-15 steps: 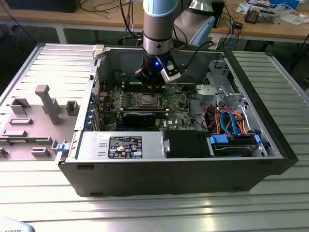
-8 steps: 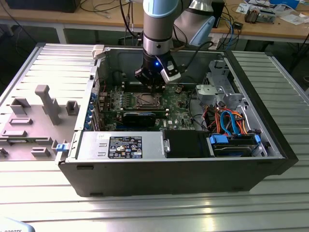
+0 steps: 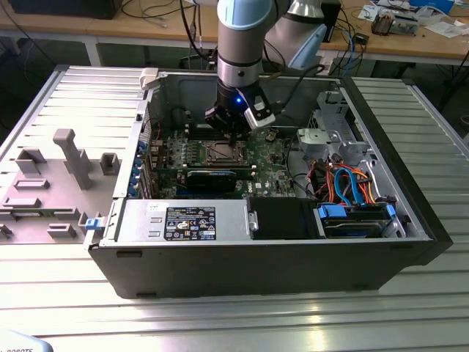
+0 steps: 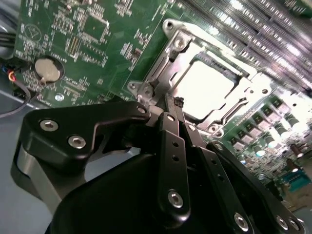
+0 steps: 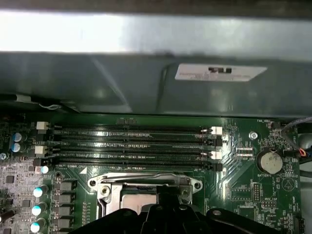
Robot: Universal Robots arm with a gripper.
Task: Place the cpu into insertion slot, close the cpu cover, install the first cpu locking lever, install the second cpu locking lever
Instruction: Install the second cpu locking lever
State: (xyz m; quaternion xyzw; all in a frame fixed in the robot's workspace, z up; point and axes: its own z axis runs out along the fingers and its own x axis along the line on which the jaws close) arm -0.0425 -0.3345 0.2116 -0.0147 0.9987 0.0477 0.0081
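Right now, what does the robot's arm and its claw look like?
The arm is a thick round tube of silver-grey metal with a light blue cap at its joint. Near its wrist glows a small blue light, and thin black cables hang beside it. The claw is matte black, built from flat angular links joined by shiny silver screws, narrowing to slim tips.

A robotics lab or electronics workshop.
An opened computer case (image 3: 264, 242) lies on a ribbed aluminium tabletop (image 3: 220, 323) under a robot arm (image 3: 240, 37); behind stand wooden benches (image 3: 410, 40) strewn with cables (image 3: 154, 11) and parts.
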